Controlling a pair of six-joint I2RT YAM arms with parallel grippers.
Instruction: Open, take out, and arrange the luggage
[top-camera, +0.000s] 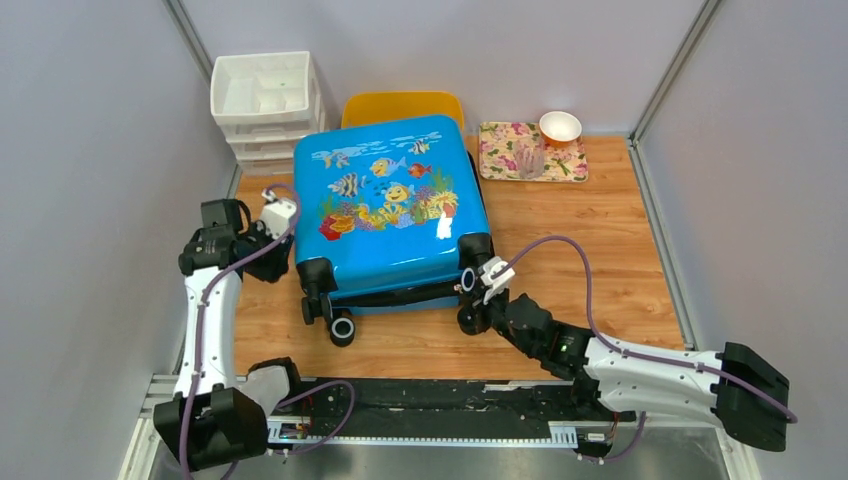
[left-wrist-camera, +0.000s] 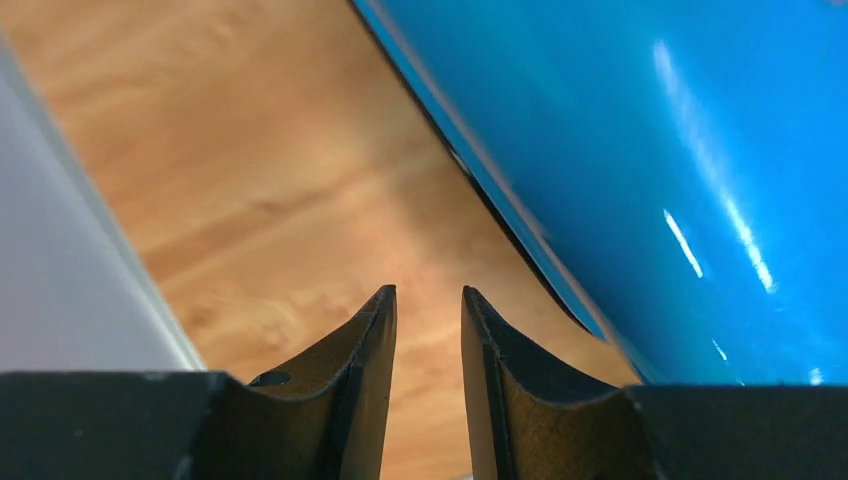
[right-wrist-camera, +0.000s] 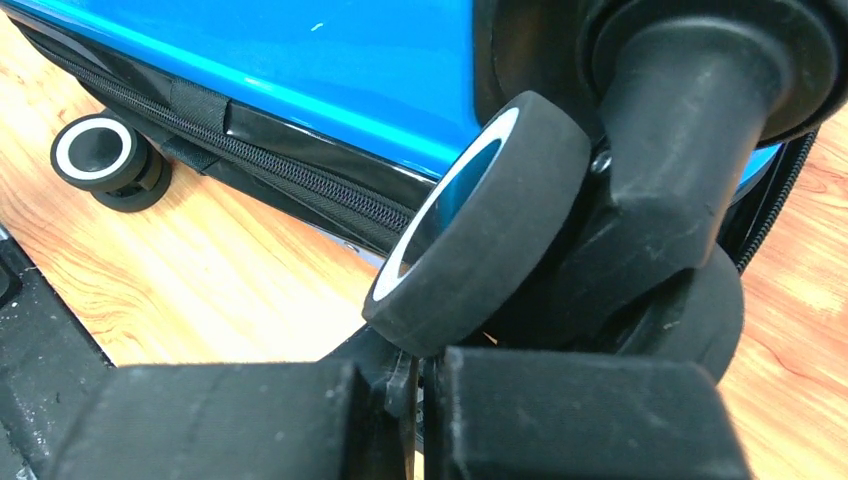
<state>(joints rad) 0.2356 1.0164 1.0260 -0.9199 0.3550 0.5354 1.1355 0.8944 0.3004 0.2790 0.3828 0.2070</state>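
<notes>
The blue fish-print luggage (top-camera: 390, 200) lies flat and closed in the middle of the wooden table, wheels toward me. My left gripper (top-camera: 283, 258) is beside its left side, slightly open and empty. In the left wrist view, my gripper (left-wrist-camera: 428, 292) hovers over bare wood, with the glossy blue shell (left-wrist-camera: 700, 150) just to the right. My right gripper (top-camera: 470, 300) is at the near right wheel. In the right wrist view, its jaws (right-wrist-camera: 420, 365) are closed with the fingertips hidden under that black wheel (right-wrist-camera: 480, 220). The black zipper (right-wrist-camera: 300, 170) runs along the shell's edge.
A white drawer unit (top-camera: 265, 100) stands at the back left and a yellow tub (top-camera: 400, 105) sits behind the suitcase. A floral tray (top-camera: 505, 140) with a glass (top-camera: 530, 158) and a white bowl (top-camera: 560, 125) is at the back right. Grey walls enclose the table.
</notes>
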